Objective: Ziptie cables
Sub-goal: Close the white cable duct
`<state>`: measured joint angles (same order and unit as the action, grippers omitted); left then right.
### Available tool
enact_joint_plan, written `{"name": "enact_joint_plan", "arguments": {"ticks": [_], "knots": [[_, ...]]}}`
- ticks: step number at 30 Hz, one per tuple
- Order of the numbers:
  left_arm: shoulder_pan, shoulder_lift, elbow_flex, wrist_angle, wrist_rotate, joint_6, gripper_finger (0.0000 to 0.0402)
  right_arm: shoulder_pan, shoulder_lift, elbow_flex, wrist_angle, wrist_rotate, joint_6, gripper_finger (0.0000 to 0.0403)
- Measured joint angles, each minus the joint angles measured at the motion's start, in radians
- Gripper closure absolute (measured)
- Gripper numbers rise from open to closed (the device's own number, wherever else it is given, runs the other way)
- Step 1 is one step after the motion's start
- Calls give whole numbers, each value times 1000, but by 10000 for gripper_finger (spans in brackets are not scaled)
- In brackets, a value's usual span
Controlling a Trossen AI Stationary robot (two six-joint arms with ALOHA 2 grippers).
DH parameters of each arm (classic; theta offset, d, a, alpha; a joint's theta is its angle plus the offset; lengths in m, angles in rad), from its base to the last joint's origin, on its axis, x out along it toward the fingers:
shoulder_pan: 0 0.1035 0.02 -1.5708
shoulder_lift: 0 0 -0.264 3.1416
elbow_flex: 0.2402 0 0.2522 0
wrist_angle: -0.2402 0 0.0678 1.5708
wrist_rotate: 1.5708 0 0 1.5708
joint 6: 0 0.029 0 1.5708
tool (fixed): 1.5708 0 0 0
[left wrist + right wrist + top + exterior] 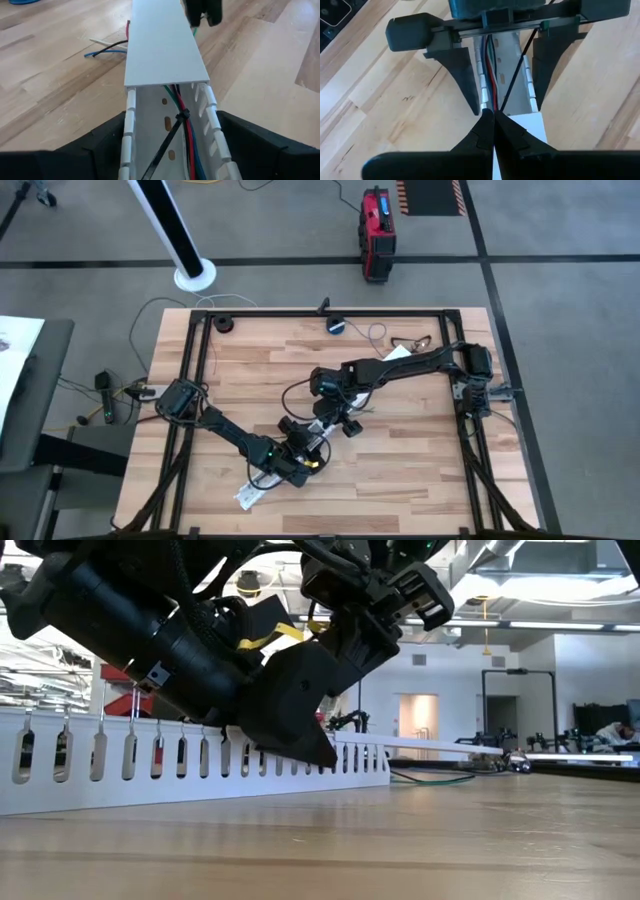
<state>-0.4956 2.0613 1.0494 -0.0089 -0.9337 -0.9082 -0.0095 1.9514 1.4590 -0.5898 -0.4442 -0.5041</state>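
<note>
While the left end effector [502, 75] straddles the white slotted cable duct [167, 55] with its two fingers spread wide, one outside each wall, the right end effector [493, 131] hangs just beyond it with its fingertips clenched together, not holding the free tail of the black zip tie [172, 131], which runs away from it toward the left one. Inside the open end of the duct lie the cables [186, 135], red, green, blue and dark wires running lengthwise, and the zip tie already loops around them with its head sitting on the bundle. A flat white cover [162, 42] closes the rest of the duct, and a few loose wire ends [107, 48] stick out beside it onto the wooden counter [55, 75]. Judging from this, the tie is threaded and closed around the bundle, so the work is well along; what likely remains is pulling the tail snug and letting go. From above, both arms meet over the duct near the counter's front middle.
</note>
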Motion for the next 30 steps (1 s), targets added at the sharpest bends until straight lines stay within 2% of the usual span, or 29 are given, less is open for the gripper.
{"name": "enact_joint_plan", "arguments": {"ticks": [15,24,30], "knots": [[-2,1,0,-3,-13,-12,120,-3,0,-1,-46,53,18,400],[-1,1,0,-30,-18,-20,168,-22,0,-11,-51,71,33,400],[-1,1,0,-30,-19,-15,171,-55,1,-64,32,83,34,402]]}}
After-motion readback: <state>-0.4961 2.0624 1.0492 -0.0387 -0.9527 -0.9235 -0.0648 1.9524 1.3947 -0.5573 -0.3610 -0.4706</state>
